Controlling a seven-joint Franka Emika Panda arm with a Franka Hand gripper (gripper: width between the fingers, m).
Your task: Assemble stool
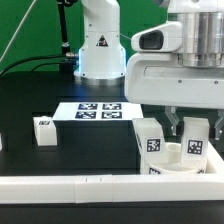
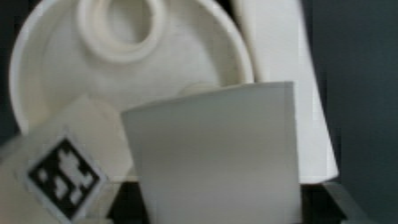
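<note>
Just above seat [image 1: 172,161], gripper [image 1: 178,127], tagged leg [image 1: 151,141] most likely in grip, another crowding beside, loose leg [image 1: 43,130] well apart

White seat [image 1: 178,168] bears two tagged legs [image 1: 152,142]; third leg [image 1: 43,130] stands apart.

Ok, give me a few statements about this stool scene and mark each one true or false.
1. One leg lies alone at the exterior view's left, apart from the seat. True.
2. The marker board rests on the seat. False: it lies flat on the table, away from the seat.
3. The tool is over the seat. True.
4. No tagged leg is near the seat. False: two upright legs stand at it.
</note>
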